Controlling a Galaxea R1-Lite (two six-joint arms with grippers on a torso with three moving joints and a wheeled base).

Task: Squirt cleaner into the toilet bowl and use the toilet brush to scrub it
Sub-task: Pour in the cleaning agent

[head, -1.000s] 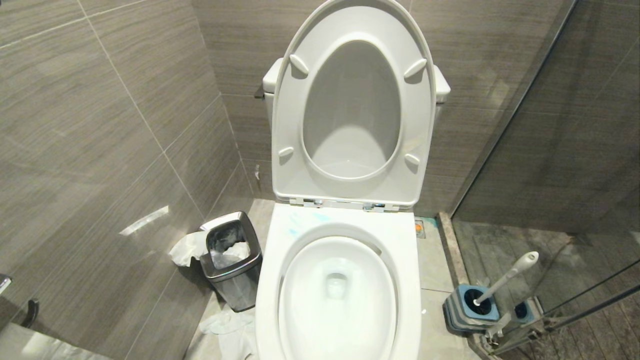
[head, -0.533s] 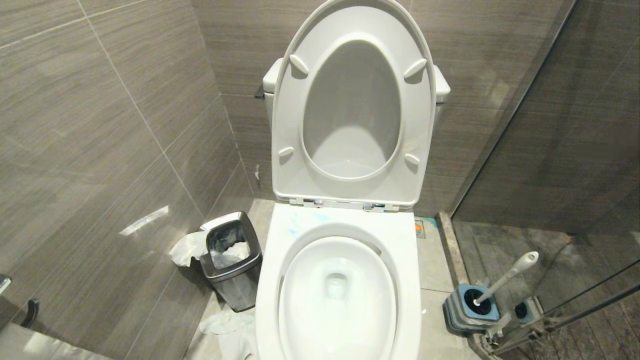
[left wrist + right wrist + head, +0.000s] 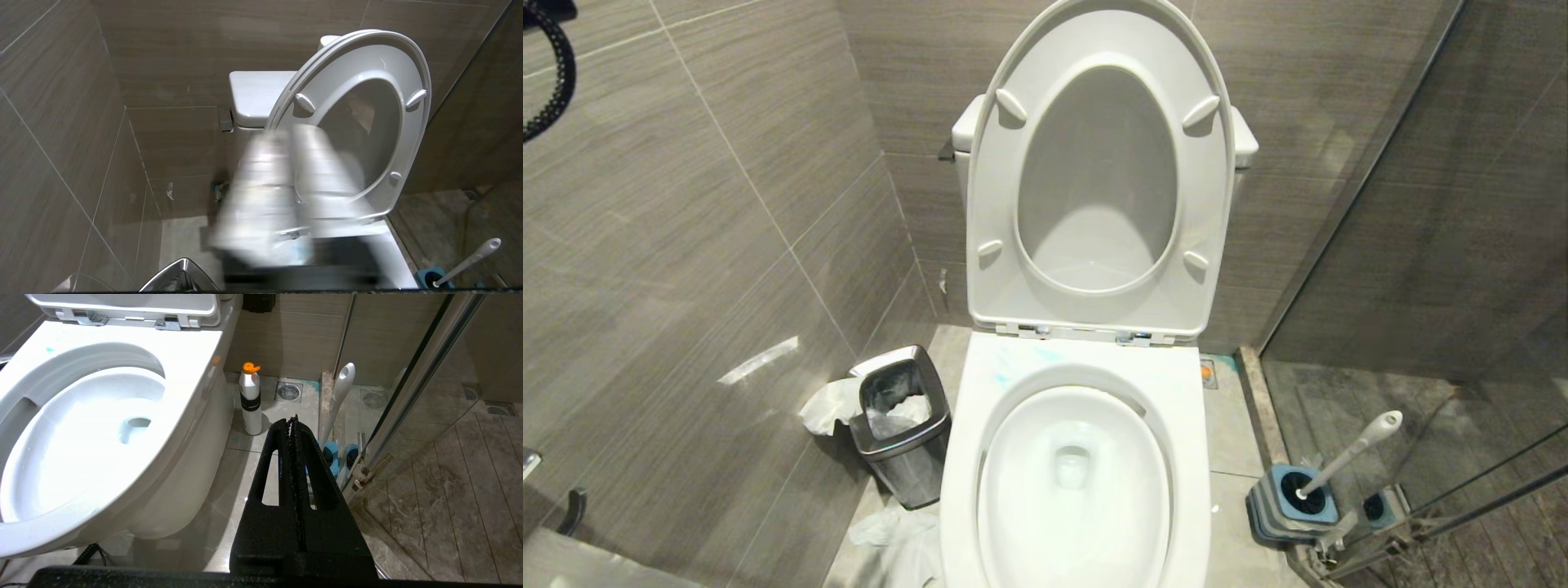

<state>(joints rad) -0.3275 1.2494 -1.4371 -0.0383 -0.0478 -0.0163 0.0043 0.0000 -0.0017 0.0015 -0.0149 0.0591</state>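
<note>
The toilet bowl [image 3: 1072,478] sits straight ahead of you with seat [image 3: 1097,175] and lid raised against the tank. It is glossy white, with a little water at the drain. A few thin turquoise smears of cleaner [image 3: 1023,362] lie on the back rim near the hinges; the basin itself looks nearly bare, so I judge the squirting step barely started or not yet done inside the bowl.

The brush [image 3: 1349,454] stands in its blue holder [image 3: 1290,505] on the floor to the right of the bowl, beside the glass door, its pale handle leaning up and away. In the right wrist view a white bottle [image 3: 250,401] with an orange cap stands on the floor between the bowl's side and the brush; that may be the cleaner bottle, though you cannot read a label.

Your left gripper [image 3: 292,196] is up in front of the raised seat, seen only as a motion-smeared shape in its wrist view; its jaws read as pressed together, and nothing can be made out between them. Your right gripper [image 3: 293,428] hangs low beside the bowl, jaws pressed together on nothing, pointing toward the brush and bottle.

Next you will likely need to spread one pair of jaws and bring it down to the bottle or brush handle. Both stand close to the glass door, so approach from the bowl side.
</note>
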